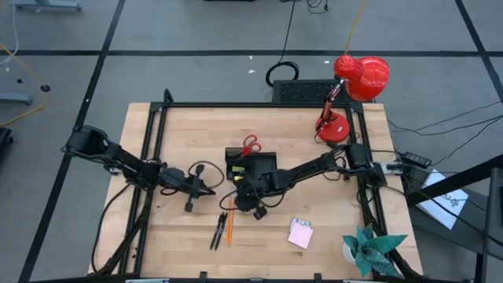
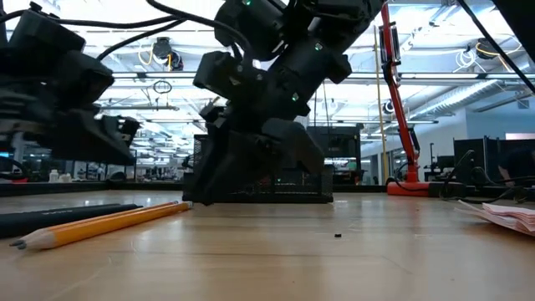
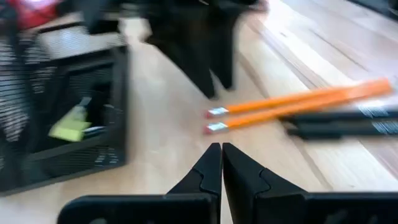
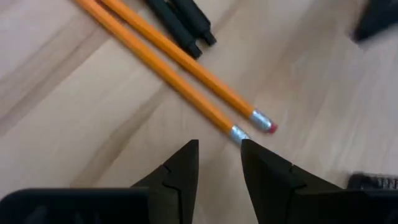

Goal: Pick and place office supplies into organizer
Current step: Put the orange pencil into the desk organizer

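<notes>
Two orange pencils (image 4: 180,65) and two black pens (image 4: 180,25) lie side by side on the table, near its front edge (image 1: 222,229). My right gripper (image 4: 219,148) stands open just over the pencils' eraser ends, slanting down, with nothing between its fingers. One fingertip hides the nearer pencil's eraser. The black mesh organizer (image 1: 250,165) stands behind it with a yellow piece (image 3: 71,124) inside. Red-handled scissors (image 1: 250,145) stand in the organizer. A pink sticky-note pad (image 1: 300,233) lies to the right. My left gripper (image 3: 221,148) (image 1: 211,189) is shut, left of the organizer.
A red desk lamp (image 1: 357,79) and a black ribbed box (image 1: 302,90) stand at the far right. A teal paper plant (image 1: 373,248) stands at the near right corner. A tiny black clip (image 2: 337,235) lies on the bare wood near the front.
</notes>
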`<state>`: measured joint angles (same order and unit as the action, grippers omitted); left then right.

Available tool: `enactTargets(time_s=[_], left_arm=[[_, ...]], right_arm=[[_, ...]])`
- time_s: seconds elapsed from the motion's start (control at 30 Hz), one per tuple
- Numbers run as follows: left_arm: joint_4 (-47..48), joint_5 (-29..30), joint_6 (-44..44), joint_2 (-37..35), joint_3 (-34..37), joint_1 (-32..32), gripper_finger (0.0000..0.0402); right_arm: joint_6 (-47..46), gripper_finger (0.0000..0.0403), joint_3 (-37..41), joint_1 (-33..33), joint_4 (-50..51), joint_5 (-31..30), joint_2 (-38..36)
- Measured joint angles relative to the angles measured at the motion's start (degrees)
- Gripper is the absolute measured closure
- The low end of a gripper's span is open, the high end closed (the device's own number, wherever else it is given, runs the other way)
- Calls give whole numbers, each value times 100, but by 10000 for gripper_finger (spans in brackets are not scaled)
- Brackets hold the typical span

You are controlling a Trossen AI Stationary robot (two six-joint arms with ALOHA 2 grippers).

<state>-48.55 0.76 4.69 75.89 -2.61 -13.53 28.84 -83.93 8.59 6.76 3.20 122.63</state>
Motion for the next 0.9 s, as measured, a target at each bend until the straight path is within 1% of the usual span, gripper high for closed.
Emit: enactTargets(time_s=[0.03,0.13,0.2,0.33,0.4,0.5,0.6,0.7,0.8,0.9], left_arm=[[66,-30,104,0,-8,-58,380],[469,-4,375,1,-164,-225,380],[1014,85,464,1,-402,-321,380],[2801,230,715,3,-1216,-461,380],[3598,263,981,1,-1661,-529,380],[4346,278,1614,1,-2211,-580,380],[4682,194,2567,1,-2573,-589,380],[4701,89,3380,-3,-2788,-610,380],[4732,89,3868,1,-2975,-607,370],[4705,221,3997,11,-3154,-530,336]], right_arm=[[-113,290,5,-2,9,67,-34],[-340,310,0,-30,-47,782,-201],[-497,332,52,-36,-234,1179,-312],[-509,389,444,-12,-520,1255,-700],[-583,396,801,-14,-1019,1364,-945],[-799,395,1440,-16,-1824,1371,-1336],[-1146,401,2161,-71,-2564,1366,-1800],[-1530,394,2893,-107,-3300,1351,-2284],[-1879,387,3584,-111,-3944,1330,-2716],[-2104,383,4190,-108,-4580,1055,-3101]])
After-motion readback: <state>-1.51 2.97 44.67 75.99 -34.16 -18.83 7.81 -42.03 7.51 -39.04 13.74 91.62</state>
